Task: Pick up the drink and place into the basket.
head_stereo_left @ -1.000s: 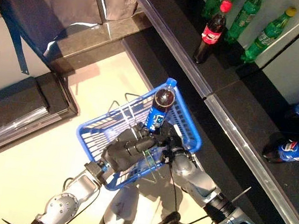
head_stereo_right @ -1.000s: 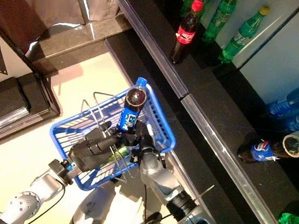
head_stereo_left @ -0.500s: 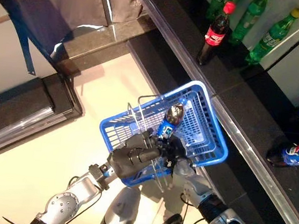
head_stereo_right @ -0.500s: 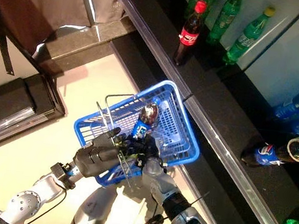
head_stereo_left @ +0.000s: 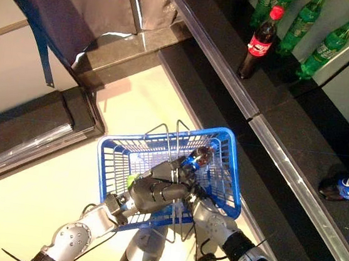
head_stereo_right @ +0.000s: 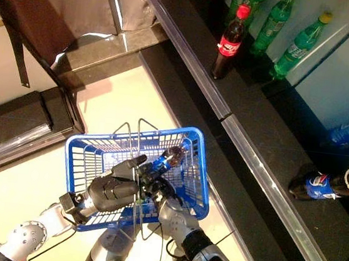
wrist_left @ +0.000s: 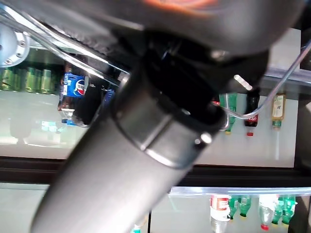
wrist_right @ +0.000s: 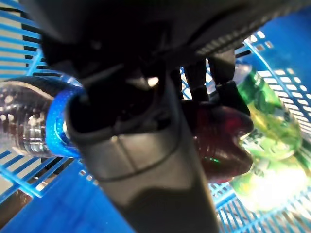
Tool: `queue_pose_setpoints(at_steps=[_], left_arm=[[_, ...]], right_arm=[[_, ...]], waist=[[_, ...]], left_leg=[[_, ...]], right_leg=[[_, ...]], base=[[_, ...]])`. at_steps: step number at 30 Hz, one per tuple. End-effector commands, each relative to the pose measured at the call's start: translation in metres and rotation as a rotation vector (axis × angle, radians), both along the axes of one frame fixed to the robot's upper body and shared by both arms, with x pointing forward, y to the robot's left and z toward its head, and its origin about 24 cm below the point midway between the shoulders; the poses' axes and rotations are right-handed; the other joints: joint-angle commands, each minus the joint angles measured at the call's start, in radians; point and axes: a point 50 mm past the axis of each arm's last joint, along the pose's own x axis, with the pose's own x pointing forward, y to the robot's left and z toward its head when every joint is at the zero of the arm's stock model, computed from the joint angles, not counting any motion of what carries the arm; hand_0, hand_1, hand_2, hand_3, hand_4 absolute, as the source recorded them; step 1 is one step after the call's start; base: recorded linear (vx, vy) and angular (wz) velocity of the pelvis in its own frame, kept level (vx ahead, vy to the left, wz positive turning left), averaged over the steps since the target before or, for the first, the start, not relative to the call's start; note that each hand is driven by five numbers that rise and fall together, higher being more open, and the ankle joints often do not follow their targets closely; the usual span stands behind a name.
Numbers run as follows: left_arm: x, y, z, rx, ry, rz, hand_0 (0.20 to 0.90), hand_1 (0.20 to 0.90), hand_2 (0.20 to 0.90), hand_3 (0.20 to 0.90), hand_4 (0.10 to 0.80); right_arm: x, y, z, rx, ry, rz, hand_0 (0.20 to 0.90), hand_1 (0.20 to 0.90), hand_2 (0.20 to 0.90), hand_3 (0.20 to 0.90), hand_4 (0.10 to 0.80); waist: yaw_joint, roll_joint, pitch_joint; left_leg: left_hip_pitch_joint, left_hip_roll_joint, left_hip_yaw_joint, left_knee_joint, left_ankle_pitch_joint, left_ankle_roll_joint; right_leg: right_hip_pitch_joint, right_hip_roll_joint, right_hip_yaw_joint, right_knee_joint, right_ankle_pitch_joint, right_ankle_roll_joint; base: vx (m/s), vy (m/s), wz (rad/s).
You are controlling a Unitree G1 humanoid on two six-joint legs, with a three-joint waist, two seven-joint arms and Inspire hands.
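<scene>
Drink point(head_stereo_left: 198, 159) inside the blue basket point(head_stereo_left: 116, 155), held in the right hand point(head_stereo_right: 163, 189).

Left eye view: the dark cola bottle lay tilted within the basket, cap end toward the far rim; the left hand point(head_stereo_left: 158, 188) was curled round the wire handles point(head_stereo_left: 173, 140), carrying the basket above the pale floor point(head_stereo_left: 28, 196); a red-capped cola bottle point(head_stereo_left: 260, 34) and green bottles point(head_stereo_left: 326, 47) stood on the dark shelf point(head_stereo_left: 323, 154) beyond.
Right eye view: same arrangement, right hand reaching in from below the near rim.
Left wrist view: only the arm's bulk and distant shelving showed.
Right wrist view: fingers point(wrist_right: 214, 80) wrapped round the drink, against a green bottle point(wrist_right: 272, 126) lying in the basket.
</scene>
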Motion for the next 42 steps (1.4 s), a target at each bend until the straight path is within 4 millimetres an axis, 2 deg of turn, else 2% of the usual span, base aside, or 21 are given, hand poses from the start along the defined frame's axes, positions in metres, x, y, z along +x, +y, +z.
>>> queue_pose_setpoints(at_steps=[1, 3, 4, 6, 7, 10, 16, 20, 25, 26, 30, 34, 36, 39, 40, 42], left_arm=[[-0.030, -0.048, 0.106, -0.604, -0.478, -0.357, 0.300, 0.300, 0.300, 0.200, 0.100], [-0.030, -0.048, 0.105, -0.603, -0.469, -0.356, 0.300, 0.300, 0.300, 0.200, 0.100], [-0.029, -0.046, 0.104, -0.597, -0.462, -0.350, 0.300, 0.300, 0.300, 0.200, 0.100], [-0.029, -0.044, 0.103, -0.595, -0.452, -0.349, 0.300, 0.300, 0.300, 0.200, 0.100], [-0.029, -0.043, 0.103, -0.590, -0.447, -0.346, 0.300, 0.300, 0.300, 0.200, 0.100], [-0.029, -0.043, 0.104, -0.583, -0.420, -0.342, 0.300, 0.300, 0.300, 0.200, 0.100], [-0.028, -0.040, 0.107, -0.575, -0.405, -0.316, 0.300, 0.300, 0.300, 0.200, 0.100], [-0.028, -0.035, 0.105, -0.558, -0.413, -0.268, 0.300, 0.300, 0.300, 0.200, 0.100], [-0.028, -0.028, 0.103, -0.549, -0.453, -0.197, 0.300, 0.300, 0.300, 0.200, 0.100], [-0.028, -0.027, 0.102, -0.545, -0.468, -0.178, 0.300, 0.300, 0.300, 0.200, 0.100], [-0.025, -0.022, 0.100, -0.527, -0.491, -0.085, 0.300, 0.300, 0.300, 0.200, 0.100], [-0.023, -0.019, 0.099, -0.517, -0.495, -0.040, 0.300, 0.300, 0.300, 0.200, 0.100], [-0.020, -0.014, 0.097, -0.509, -0.498, 0.018, 0.300, 0.300, 0.300, 0.200, 0.100], [-0.019, -0.009, 0.097, -0.510, -0.501, 0.053, 0.300, 0.300, 0.300, 0.200, 0.100], [-0.019, -0.004, 0.096, -0.509, -0.512, 0.084, 0.300, 0.300, 0.300, 0.200, 0.100], [-0.019, -0.001, 0.095, -0.510, -0.512, 0.101, 0.300, 0.300, 0.300, 0.200, 0.100]], right_arm=[[0.005, 0.054, 0.030, 0.260, -0.076, 0.108, 0.300, 0.300, 0.300, 0.200, 0.100], [0.007, 0.050, 0.028, 0.276, -0.051, 0.090, 0.300, 0.300, 0.300, 0.200, 0.100], [0.014, 0.040, 0.024, 0.300, -0.018, 0.039, 0.415, 0.415, 0.415, 0.335, 0.235], [0.019, 0.033, 0.023, 0.308, -0.012, 0.002, 0.700, 0.700, 0.700, 0.667, 0.567], [0.023, 0.028, 0.024, 0.324, -0.011, -0.027, 0.900, 0.900, 0.900, 0.900, 0.800], [0.030, 0.019, 0.027, 0.343, -0.019, -0.089, 0.900, 0.900, 0.900, 0.900, 0.800], [0.032, 0.006, 0.029, 0.332, -0.075, -0.149, 0.900, 0.900, 0.900, 0.900, 0.800], [0.029, -0.002, 0.045, 0.343, -0.191, -0.166, 0.900, 0.900, 0.900, 0.900, 0.800], [0.012, -0.006, 0.067, 0.359, -0.344, -0.140, 0.900, 0.900, 0.900, 0.900, 0.800], [0.007, -0.008, 0.073, 0.356, -0.386, -0.122, 0.900, 0.900, 0.900, 0.900, 0.800], [-0.009, -0.024, 0.096, 0.342, -0.532, -0.060, 0.900, 0.900, 0.900, 0.900, 0.800], [-0.015, -0.034, 0.109, 0.320, -0.601, -0.041, 0.900, 0.900, 0.900, 0.900, 0.800], [-0.023, -0.048, 0.125, 0.304, -0.706, -0.010, 0.900, 0.900, 0.900, 0.900, 0.800], [-0.030, -0.056, 0.137, 0.290, -0.774, 0.022, 0.900, 0.900, 0.900, 0.900, 0.800], [-0.038, -0.063, 0.147, 0.289, -0.843, 0.063, 0.900, 0.900, 0.900, 0.900, 0.800], [-0.043, -0.068, 0.153, 0.279, -0.893, 0.091, 0.900, 0.900, 0.900, 0.900, 0.800]], waist=[[0.010, 0.039, -0.178], [0.014, 0.040, -0.179], [0.023, 0.043, -0.181], [0.028, 0.043, -0.183], [0.032, 0.042, -0.181], [0.038, 0.037, -0.180], [0.033, 0.024, -0.174], [0.010, 0.009, -0.160], [-0.031, -0.012, -0.140], [-0.044, -0.012, -0.137], [-0.090, -0.028, -0.127], [-0.111, -0.036, -0.126], [-0.136, -0.044, -0.125], [-0.152, -0.051, -0.127], [-0.169, -0.059, -0.129], [-0.178, -0.063, -0.133]], left_leg=[[-0.060, -0.050, -0.049, 0.088, -0.042, 0.012], [-0.062, -0.052, -0.050, 0.091, -0.041, 0.013], [-0.064, -0.053, -0.050, 0.096, -0.042, 0.014], [-0.065, -0.054, -0.052, 0.097, -0.042, 0.014], [-0.067, -0.055, -0.053, 0.099, -0.043, 0.015], [-0.066, -0.053, -0.053, 0.099, -0.044, 0.016], [-0.063, -0.046, -0.042, 0.094, -0.044, 0.019], [-0.064, -0.037, -0.023, 0.088, -0.044, 0.020], [-0.064, -0.024, 0.006, 0.076, -0.043, 0.026], [-0.075, -0.020, 0.015, 0.066, -0.016, 0.034], [-0.073, -0.006, 0.050, 0.056, -0.014, 0.036], [-0.069, 0.001, 0.068, 0.051, -0.014, 0.037], [-0.064, 0.010, 0.087, 0.045, -0.014, 0.037], [-0.057, 0.017, 0.100, 0.039, -0.014, 0.037], [-0.050, 0.024, 0.114, 0.031, -0.014, 0.037], [-0.045, 0.028, 0.122, 0.026, -0.014, 0.036]], right_leg=[[0.003, 0.075, -0.039, -0.019, 0.065, -0.075], [0.004, 0.074, -0.042, -0.018, 0.064, -0.075], [0.008, 0.071, -0.051, -0.015, 0.065, -0.074], [0.009, 0.069, -0.055, -0.014, 0.066, -0.072], [0.011, 0.069, -0.057, -0.013, 0.067, -0.071], [0.013, 0.069, -0.061, -0.012, 0.068, -0.067], [0.013, 0.069, -0.059, -0.012, 0.075, -0.058], [0.003, 0.072, -0.047, -0.017, 0.081, -0.052], [-0.012, 0.080, -0.019, -0.033, 0.091, -0.043], [-0.023, 0.083, -0.026, -0.046, 0.116, -0.053], [-0.036, 0.089, 0.003, -0.061, 0.126, -0.044], [-0.041, 0.094, 0.019, -0.067, 0.129, -0.042], [-0.046, 0.099, 0.034, -0.072, 0.131, -0.040], [-0.048, 0.103, 0.046, -0.076, 0.133, -0.038], [-0.050, 0.107, 0.056, -0.081, 0.135, -0.036], [-0.051, 0.109, 0.064, -0.085, 0.136, -0.035]], base=[[0.041, 0.004, 0.01], [0.035, 0.001, 0.02], [0.067, -0.003, 0.02], [0.061, -0.011, 0.02], [0.043, -0.030, 0.04], [0.037, -0.028, 0.06], [0.015, -0.016, 0.02], [-0.021, -0.013, 0.00], [-0.082, -0.020, -0.07], [-0.152, 0.030, -0.16], [-0.092, 0.001, -0.13], [-0.054, -0.002, -0.18], [-0.072, 0.004, -0.10], [-0.048, 0.000, -0.19], [-0.054, -0.002, -0.05], [-0.045, 0.002, -0.10]])
